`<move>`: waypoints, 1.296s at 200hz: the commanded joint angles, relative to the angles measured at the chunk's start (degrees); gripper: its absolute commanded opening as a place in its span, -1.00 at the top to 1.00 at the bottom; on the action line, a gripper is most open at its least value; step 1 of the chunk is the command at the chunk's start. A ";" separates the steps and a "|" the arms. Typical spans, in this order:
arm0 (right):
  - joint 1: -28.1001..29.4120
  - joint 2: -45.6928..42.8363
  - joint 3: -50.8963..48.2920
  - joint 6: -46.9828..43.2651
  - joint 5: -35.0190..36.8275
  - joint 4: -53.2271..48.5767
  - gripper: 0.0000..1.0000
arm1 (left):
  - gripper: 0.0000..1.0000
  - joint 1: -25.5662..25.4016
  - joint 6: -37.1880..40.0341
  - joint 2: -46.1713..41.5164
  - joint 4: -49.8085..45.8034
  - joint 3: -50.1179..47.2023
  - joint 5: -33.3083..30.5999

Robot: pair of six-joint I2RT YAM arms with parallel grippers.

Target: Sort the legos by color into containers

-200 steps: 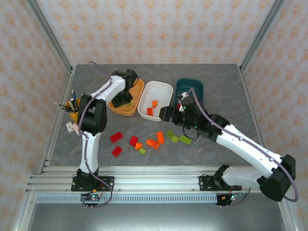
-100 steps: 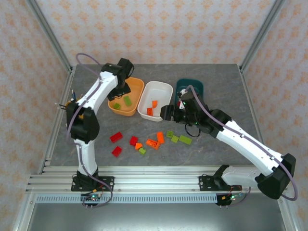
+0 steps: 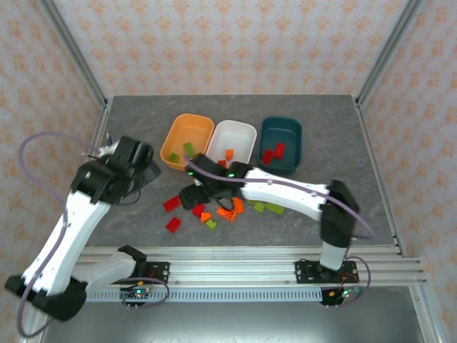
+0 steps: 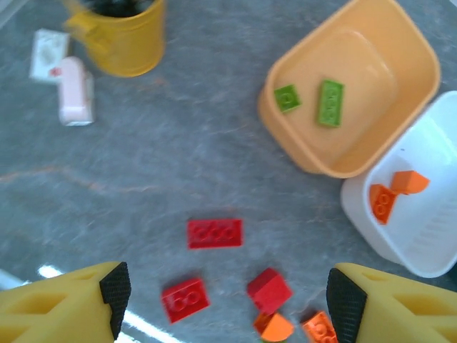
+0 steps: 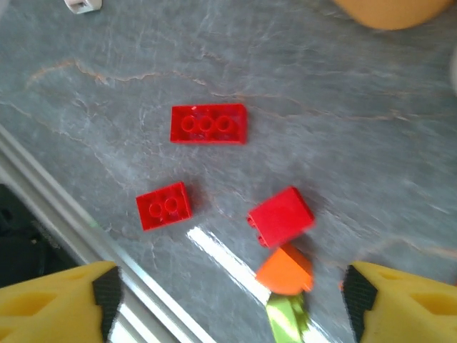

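Note:
The orange tub (image 3: 191,131) holds two green bricks (image 4: 330,103), the white tub (image 3: 239,134) two orange bricks (image 4: 382,202), and the teal tub (image 3: 284,131) red bricks (image 3: 272,153). Loose bricks lie in front of the tubs: a long red one (image 5: 208,123), a square red one (image 5: 163,206), a tipped red one (image 5: 280,216), three orange ones (image 5: 285,270) and green ones (image 3: 275,209). My right gripper (image 3: 191,196) hangs open over the red and orange bricks. My left gripper (image 3: 148,166) is open too, above the table left of them, holding nothing.
A yellow pencil cup (image 4: 125,36) stands at the left with a white eraser (image 4: 75,93) and a small white card (image 4: 48,53) beside it. The metal rail (image 5: 64,236) runs along the table's near edge. My right arm (image 3: 285,191) stretches across the loose bricks.
My left arm has swung back from the orange tub toward the near left. My right arm has swept from the teal tub leftward, over the loose red bricks.

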 commanded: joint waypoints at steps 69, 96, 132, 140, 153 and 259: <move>3.73 30.94 34.13 4.90 11.29 -16.75 -0.99 | -0.57 -0.39 -6.77 -18.94 -16.57 0.98 -9.00; 3.86 35.59 38.18 5.07 11.88 -17.32 -0.99 | -0.58 -0.40 -6.71 -19.41 -17.22 0.64 -8.20; 3.82 39.01 39.76 6.05 11.63 -16.93 -1.00 | -0.58 -0.39 -6.20 -19.20 -17.21 0.39 -7.27; 3.84 39.50 39.84 6.22 11.89 -16.85 -0.98 | -0.58 -0.39 -6.04 -19.19 -17.30 0.31 -7.25; 3.86 39.99 39.93 6.29 11.93 -16.52 -0.88 | -0.58 -0.39 -5.95 -19.24 -17.15 0.24 -7.06; 2.97 34.05 38.76 7.34 14.87 -15.09 -0.19 | -0.58 -0.38 -2.17 -19.08 -11.32 -4.57 -1.02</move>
